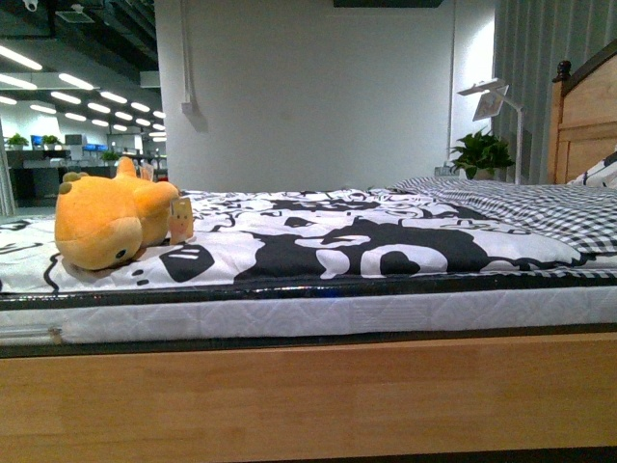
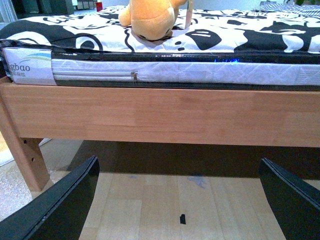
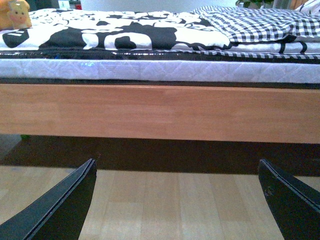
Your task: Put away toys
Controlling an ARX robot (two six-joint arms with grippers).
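Nothing is put away yet: the plush toy (image 1: 111,227) lies by the bed's (image 1: 386,386) front-left corner, while the left gripper (image 2: 178,165) and right gripper (image 3: 176,162) gape empty below its rail.

- Flat printed sheet (image 1: 366,241) is left open to the right of the plush toy (image 1: 106,227).
- A low approach is barred by the wooden bed rail (image 1: 308,395) and mattress edge (image 1: 318,313).

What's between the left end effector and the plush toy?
The wooden bed rail and the mattress edge, seen in the left wrist view; the plush toy lies above them.
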